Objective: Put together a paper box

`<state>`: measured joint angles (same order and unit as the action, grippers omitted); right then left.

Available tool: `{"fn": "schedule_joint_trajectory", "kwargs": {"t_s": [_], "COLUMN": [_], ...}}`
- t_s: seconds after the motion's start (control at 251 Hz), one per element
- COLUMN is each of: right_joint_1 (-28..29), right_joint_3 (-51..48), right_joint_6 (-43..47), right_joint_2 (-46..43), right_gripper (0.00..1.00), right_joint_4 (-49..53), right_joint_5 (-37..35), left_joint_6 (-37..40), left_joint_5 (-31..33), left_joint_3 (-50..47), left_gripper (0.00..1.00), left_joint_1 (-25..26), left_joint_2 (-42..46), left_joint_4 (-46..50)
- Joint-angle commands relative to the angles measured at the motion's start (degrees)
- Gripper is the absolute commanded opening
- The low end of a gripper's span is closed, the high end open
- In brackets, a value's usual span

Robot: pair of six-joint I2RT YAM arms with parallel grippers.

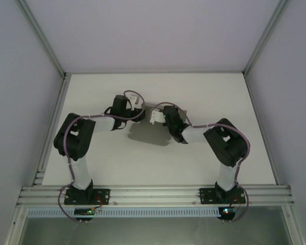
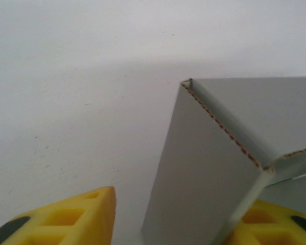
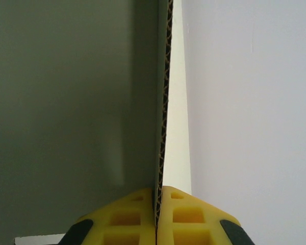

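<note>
Now the paper box (image 2: 209, 168) sits mid-table (image 1: 219, 92) between both arms. Some walls stand up, but it looks unfinished. The right gripper (image 3: 158, 191) pinches one wall tight. The left gripper (image 2: 181, 204) has its fingers apart around another wall, not squeezing it.

White table boxed in by pale walls and aluminium rails.
The matte white tabletop (image 1: 209, 102) runs on past the left gripper (image 1: 141, 106) and right gripper (image 1: 154, 115) to a plain back wall (image 1: 153, 30). A pale lavender-grey left wall (image 1: 15, 102) and right wall (image 1: 296, 102) stand well out to either side of them, edged by silver struts (image 1: 41, 35). On their near side lies a ribbed aluminium rail (image 1: 153, 194) with a slotted white strip (image 1: 153, 211). Soft, even light leaves a dim shadow (image 1: 148, 135) just under them.
</note>
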<state>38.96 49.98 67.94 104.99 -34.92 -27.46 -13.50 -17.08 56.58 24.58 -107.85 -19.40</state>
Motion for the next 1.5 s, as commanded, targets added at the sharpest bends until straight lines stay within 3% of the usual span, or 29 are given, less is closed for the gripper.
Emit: {"fn": "schedule_joint_trajectory", "kwargs": {"t_s": [0.0, 0.136, 0.263, 0.523, 0.607, 0.826, 1.01, 1.233, 1.313, 1.397, 1.497], "right_joint_1": [0.97, 1.38, 1.67, 1.87, 1.64, 1.38, 1.64, 1.63, 1.6, 1.63, 1.82], "right_joint_3": [-0.21, -0.49, -0.5, -0.56, -0.41, 0.65, 1.25, 1.53, 1.73, 1.97, 2.19], "right_joint_6": [1.09, 1.06, 1.3, 1.15, 1.18, -0.62, -1.21, -1.49, -1.75, -1.76, -1.74], "right_joint_2": [-0.85, -1.28, -1.29, -2.16, -2.83, -3.83, -3.47, -3.39, -3.1, -2.69, -2.51], "right_gripper": [0.0, 0.0, 0.0, 0.0, 0.0, 0.0, 0.0, 0.0, 0.0, 0.0, 0.0], "right_joint_4": [2.88, 2.81, 2.88, 2.84, 3.56, 5.86, 6.39, 7.4, 7.13, 7.05, 6.73], "right_joint_5": [-0.02, 0.05, -0.28, -1.91, -2.41, -3.76, -4.48, -4.35, -4.1, -4.26, -4.47], "left_joint_6": [0.4, 1.53, 1.5, 2.31, 2.77, -1.58, -6.0, -8.29, -4.21, -2.1, -2.11], "left_joint_5": [3.1, 8.38, 15.85, 34.27, 43.14, 59.0, 72.57, 72.1, 64.0, 53.47, 48.08], "left_joint_3": [2.66, 3.87, 4.94, 5.74, 4.68, -0.33, 6.31, 6.29, 2.61, -1.91, -4.35], "left_gripper": [0.43, 0.32, 0.0, 0.0, 0.0, 0.0, 0.0, 0.0, 0.0, 0.21, 0.29], "left_joint_1": [0.86, 2.42, 3.89, 6.91, 8.59, 9.85, 10.86, 10.88, 11.1, 11.02, 10.91], "left_joint_2": [-1.78, -2.62, -3.45, -5.56, -6.12, -6.64, -11.08, -11.16, -9.0, -4.46, 0.32], "left_joint_4": [1.49, 2.71, 3.76, 8.19, 10.47, 10.47, 21.26, 22.55, 15.4, 9.09, 7.19]}}
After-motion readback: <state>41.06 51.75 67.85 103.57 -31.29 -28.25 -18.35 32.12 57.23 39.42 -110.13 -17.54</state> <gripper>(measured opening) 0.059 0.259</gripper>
